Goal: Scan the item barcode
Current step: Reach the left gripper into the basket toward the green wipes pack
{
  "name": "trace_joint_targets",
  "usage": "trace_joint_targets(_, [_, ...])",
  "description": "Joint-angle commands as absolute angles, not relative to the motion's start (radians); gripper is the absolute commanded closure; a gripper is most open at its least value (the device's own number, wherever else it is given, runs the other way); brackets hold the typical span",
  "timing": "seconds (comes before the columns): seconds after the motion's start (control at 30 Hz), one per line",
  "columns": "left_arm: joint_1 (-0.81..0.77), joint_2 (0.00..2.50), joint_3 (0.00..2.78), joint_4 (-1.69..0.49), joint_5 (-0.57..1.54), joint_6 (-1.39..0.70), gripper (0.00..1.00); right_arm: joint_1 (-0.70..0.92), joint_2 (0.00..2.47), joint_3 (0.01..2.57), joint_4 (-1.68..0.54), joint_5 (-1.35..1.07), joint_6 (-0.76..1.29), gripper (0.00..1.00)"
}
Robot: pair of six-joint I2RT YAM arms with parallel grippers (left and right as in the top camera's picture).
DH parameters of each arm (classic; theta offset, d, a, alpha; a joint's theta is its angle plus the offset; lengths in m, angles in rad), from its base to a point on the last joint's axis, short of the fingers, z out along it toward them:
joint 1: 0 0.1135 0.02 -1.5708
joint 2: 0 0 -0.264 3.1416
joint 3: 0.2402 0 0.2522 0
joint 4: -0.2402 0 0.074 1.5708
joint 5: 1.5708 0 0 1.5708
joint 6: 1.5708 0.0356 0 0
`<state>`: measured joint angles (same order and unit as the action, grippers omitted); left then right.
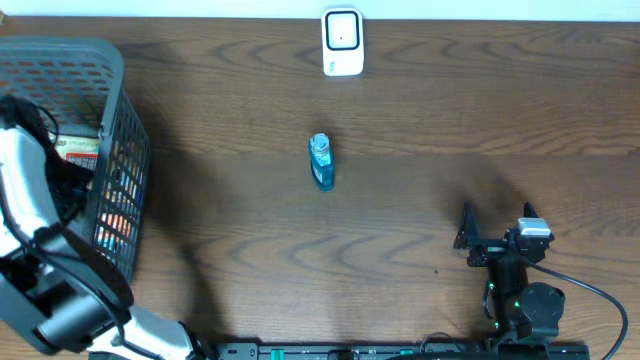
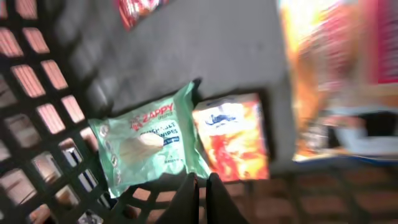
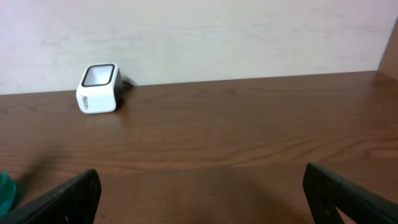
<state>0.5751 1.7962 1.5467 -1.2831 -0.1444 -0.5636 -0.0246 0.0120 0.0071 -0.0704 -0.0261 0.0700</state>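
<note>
My left gripper point(image 2: 202, 180) is down inside the grey basket point(image 1: 112, 75), shut, with its two fingertips pressed together and nothing showing between them. Just past the tips lie a green wipes pack point(image 2: 146, 146) and an orange box point(image 2: 231, 137) on the basket floor. Whether the tips touch the pack's edge I cannot tell. A small blue bottle point(image 1: 321, 162) lies on the table's middle. The white scanner point(image 1: 342, 42) stands at the far edge, also seen as the scanner point(image 3: 98, 88) in the right wrist view. My right gripper point(image 1: 497, 221) rests open near the front right, holding nothing.
The basket's lattice wall point(image 2: 37, 93) closes in on the left of the wrist view, and more bright packages point(image 2: 336, 74) lie blurred to the right. The bottle's teal edge point(image 3: 5, 190) shows at the left of the right wrist view. A pale wall point(image 3: 205, 31) backs the table.
</note>
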Motion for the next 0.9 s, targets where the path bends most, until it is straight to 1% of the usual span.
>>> trace_joint_targets(0.0, [0.580,1.718,1.591,-1.295,-0.142,-0.542,0.93,-0.013,0.007,0.006,-0.075,-0.020,0.058,0.01])
trace_joint_targets(0.07, [0.580,1.703,1.591,-1.305,-0.142,-0.551,0.92,-0.013,0.007,0.006,-0.075,-0.020,0.058,0.01])
trace_joint_targets(0.1, [0.580,1.703,1.591,-1.317,-0.142,-0.563,0.75,-0.013,0.007,0.006,-0.075,-0.020,0.058,0.01])
trace_joint_targets(0.13, [0.580,1.704,1.589,-1.337,-0.142,-0.574,0.49,-0.013,0.007,0.006,-0.075,-0.020,0.058,0.01])
trace_joint_targets(0.2, [0.580,1.711,1.576,-1.364,-0.143,-0.571,0.24,-0.013,0.007,0.006,-0.075,-0.020,0.058,0.01])
trace_joint_targets(0.27, [0.580,1.718,1.551,-1.384,-0.142,-0.532,0.12,-0.013,0.007,0.006,-0.075,-0.020,0.058,0.01])
trace_joint_targets(0.4, [0.581,1.723,1.466,-1.387,-0.142,-0.348,0.07,-0.013,0.007,0.006,-0.075,-0.020,0.058,0.01])
trace_joint_targets(0.57, [0.596,1.726,1.351,-1.339,-0.159,-0.234,0.07,-0.013,0.007,0.006,-0.075,-0.020,0.058,0.01])
trace_joint_targets(0.67, [0.596,1.726,1.295,-1.293,-0.224,-0.221,0.07,-0.013,0.007,0.006,-0.075,-0.020,0.058,0.01])
trace_joint_targets(0.87, [0.596,1.726,1.190,-1.181,-0.229,-0.220,0.07,-0.013,0.007,0.006,-0.075,-0.020,0.058,0.01])
